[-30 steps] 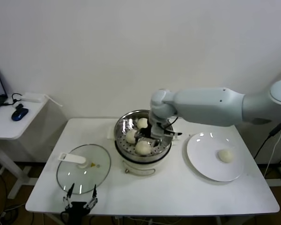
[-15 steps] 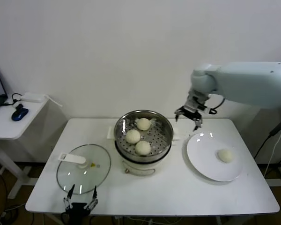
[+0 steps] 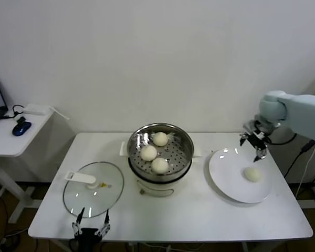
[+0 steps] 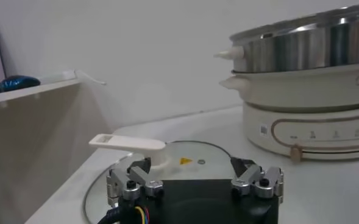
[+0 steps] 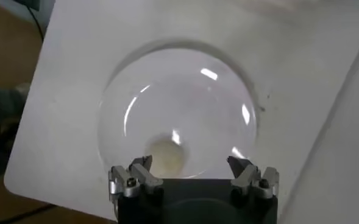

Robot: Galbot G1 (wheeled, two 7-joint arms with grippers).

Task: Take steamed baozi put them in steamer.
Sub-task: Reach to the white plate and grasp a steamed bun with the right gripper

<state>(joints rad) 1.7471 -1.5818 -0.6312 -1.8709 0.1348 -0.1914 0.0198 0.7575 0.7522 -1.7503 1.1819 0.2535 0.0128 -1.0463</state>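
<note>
Hovering open right hand (image 3: 256, 145) above plated baozi (image 5: 165, 155).

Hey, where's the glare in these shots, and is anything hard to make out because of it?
Head view: bright highlights on the steamer wall, the plate rim and the glass lid.
Right wrist view: streaks of reflected light curve across the plate, and the last baozi looks soft and pale between the open right gripper fingers.
Left wrist view: steamer wall shines; the open left gripper is sharp.

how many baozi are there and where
4: three baozi sit in the steamer; one lies on the white plate. None seem hidden.
</note>
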